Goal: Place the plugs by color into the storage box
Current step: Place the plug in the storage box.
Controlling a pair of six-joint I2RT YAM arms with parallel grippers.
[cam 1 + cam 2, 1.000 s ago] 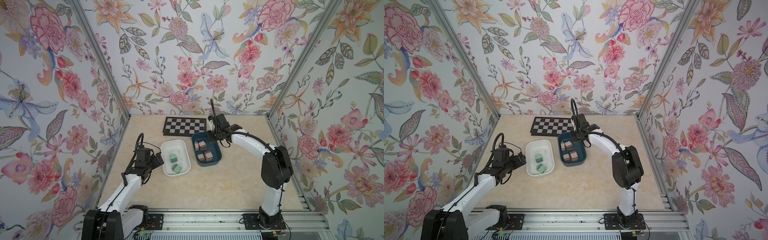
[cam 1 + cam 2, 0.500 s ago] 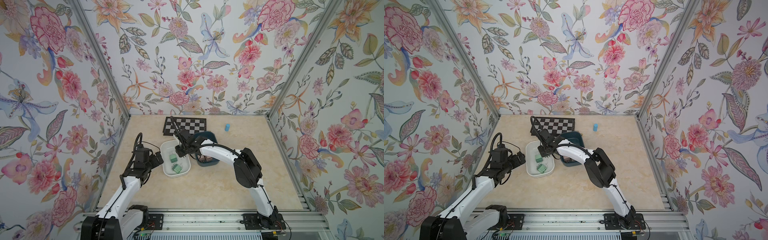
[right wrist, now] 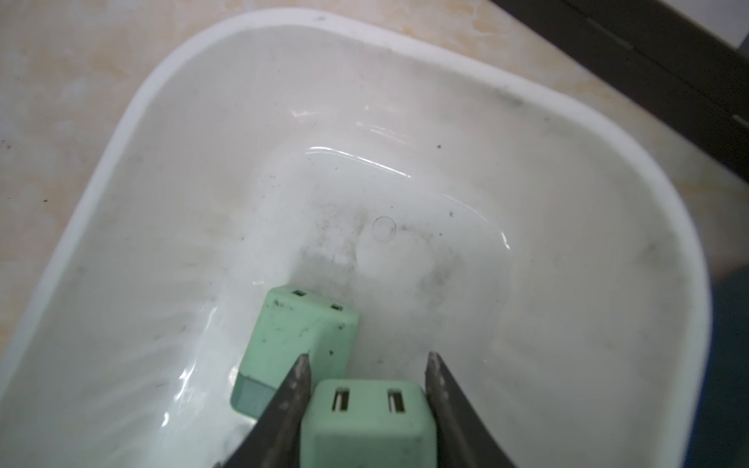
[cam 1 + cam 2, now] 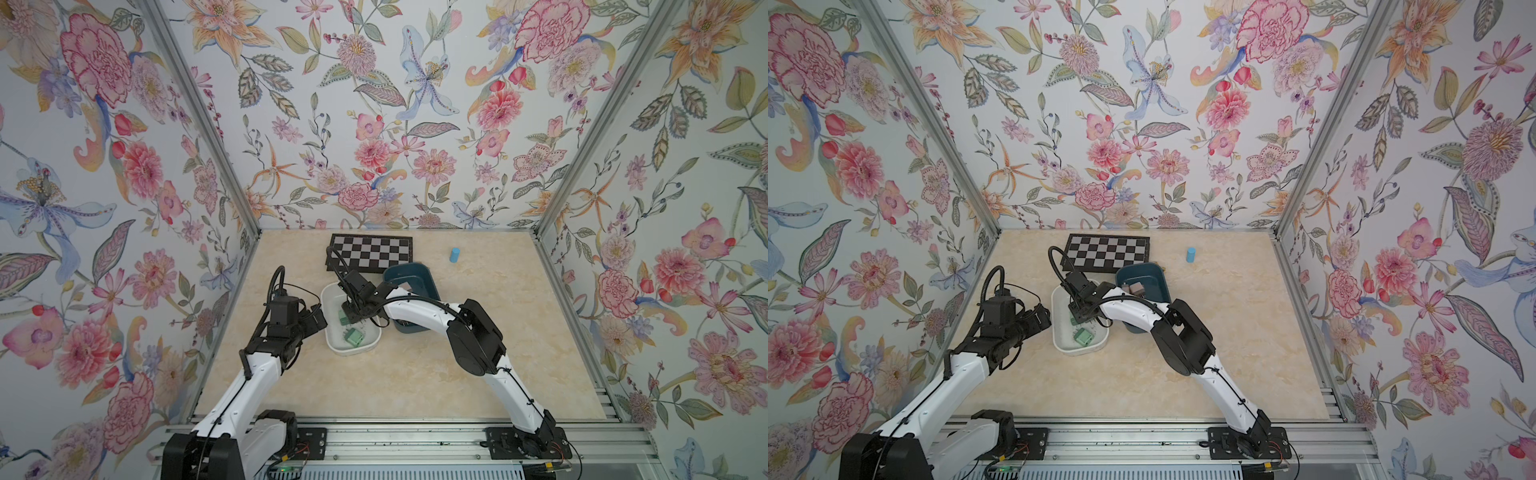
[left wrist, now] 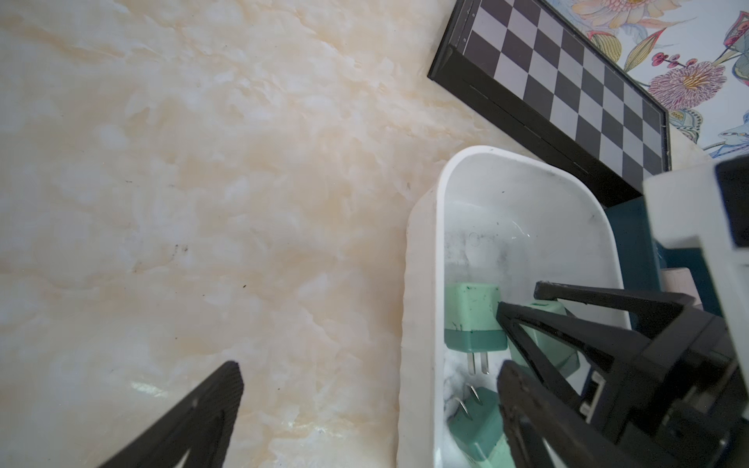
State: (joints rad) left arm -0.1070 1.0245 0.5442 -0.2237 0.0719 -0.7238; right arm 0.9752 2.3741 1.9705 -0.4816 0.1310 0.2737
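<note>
Mint green plug (image 3: pixel 367 425) sits clamped between the two fingertips of the right gripper (image 3: pixel 368 358). Its two slots face the wrist camera and a dark finger presses on each side. The gripper reaches down inside the white tub (image 3: pixel 567 243), so the plug is within the tub's walls. Whether it touches the floor cannot be told.

Just beside one finger, a second green plug (image 3: pixel 296 336) lies on its side on the tub floor. The left wrist view shows a third green plug (image 5: pixel 478 421) in the same tub. Its prongs and those of the second plug point toward each other.

In both top views the right arm stretches across the dark blue tub (image 4: pixel 430 286), which stands just to the right of the white one. In a top view, pink-beige plugs (image 4: pixel 1136 287) show inside the blue tub.

The left gripper (image 4: pixel 318 320) hovers at the white tub's left rim. Its jaws are spread wide and empty, with one finger over the bare table (image 5: pixel 202 202).

A chessboard (image 4: pixel 370 253) lies behind the tubs. A light blue cylinder (image 4: pixel 454 254) stands well apart, toward the back right.
</note>
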